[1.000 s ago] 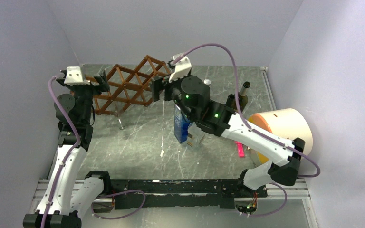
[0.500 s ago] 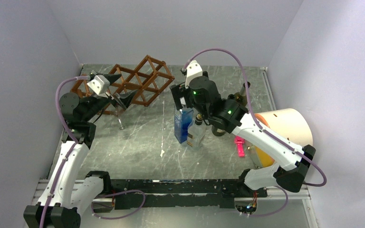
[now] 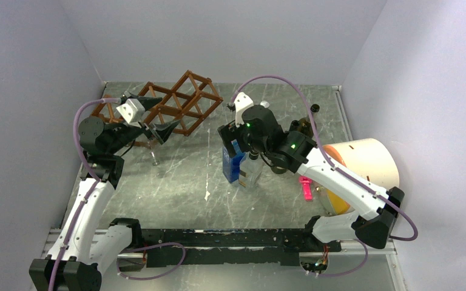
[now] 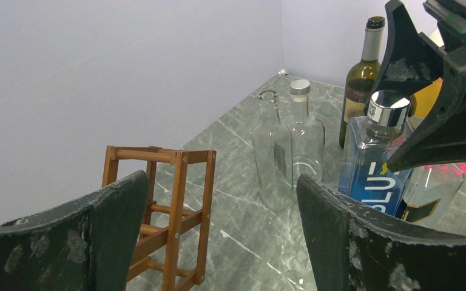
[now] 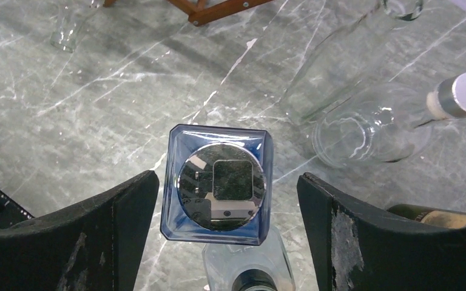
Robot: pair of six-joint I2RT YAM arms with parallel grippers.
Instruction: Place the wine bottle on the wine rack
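Jaws of the right gripper (image 5: 227, 182): spread wide and grasping nothing, set directly over the silver cap of a square blue bottle (image 5: 182, 224), with a gap between finger and glass on either side. Touching that bottle on the near side of the jaws: a clear labelled bottle (image 5: 243, 260). Beyond the jaws: two clear glass bottles side by side, one uncapped (image 5: 340, 60) and one with a silver cap (image 5: 373, 130). Out past the right-hand finger: the wine bottle (image 4: 361, 79), dark green glass with a pale label, upright on the grey marbled table (image 5: 67, 121), and touched by neither gripper. Jaws of the left gripper (image 4: 221, 182): likewise released and empty, held above the table, facing the cluster of bottles. Past its left-hand finger: the wine rack (image 4: 164, 206), a reddish-brown wooden lattice, well apart from the wine bottle. Farther out: a pink item on the near side of the right arm, and a cream drum with an orange face (image 3: 364, 160).
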